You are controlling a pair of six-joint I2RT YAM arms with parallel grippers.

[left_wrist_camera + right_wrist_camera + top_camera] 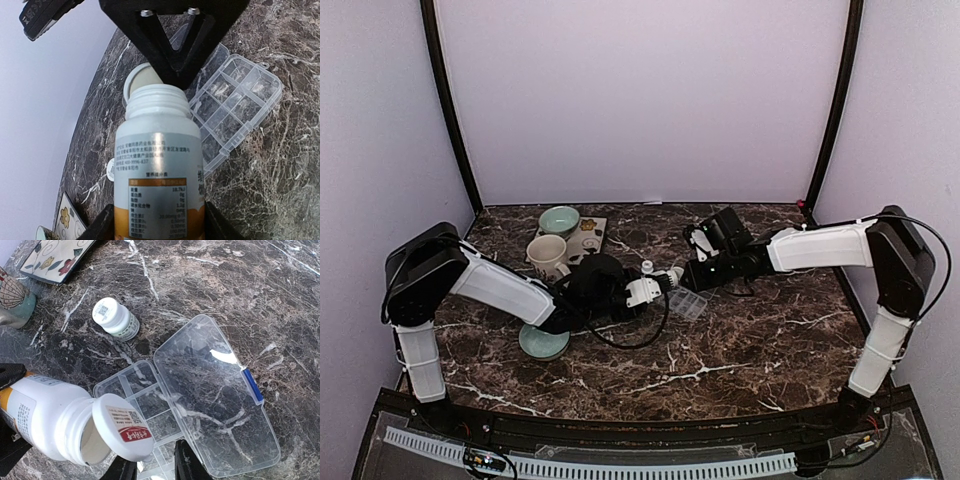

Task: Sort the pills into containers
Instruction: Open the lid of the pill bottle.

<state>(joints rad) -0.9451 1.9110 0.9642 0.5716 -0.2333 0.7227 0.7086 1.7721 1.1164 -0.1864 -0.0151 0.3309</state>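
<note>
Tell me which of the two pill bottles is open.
The large bottle gripped by the left fingers: its mouth is bare, its cap just off it. The small bottle standing on the table is capped.

**A:** Where on the bench (750, 350) could a gripper pass?

**B:** The near strip and the outer right part lie bare, and so does the far middle.

**A:** And the centre?

**B:** It is crowded. The left gripper (157, 225) with its large bottle (160, 165) and the right gripper (155, 469) with the cap (122, 427) meet over the compartment side of the organiser box (240, 100). The box's open lid (220, 405) lies flat and uncovered.

**A:** The far left?

**B:** It is blocked. A small bottle (115, 317) stands just beyond the box. A mug (548, 255), a green bowl (559, 219) and a patterned tray (590, 235) cluster there. A pale green dish (543, 342) sits under the left arm.
</note>
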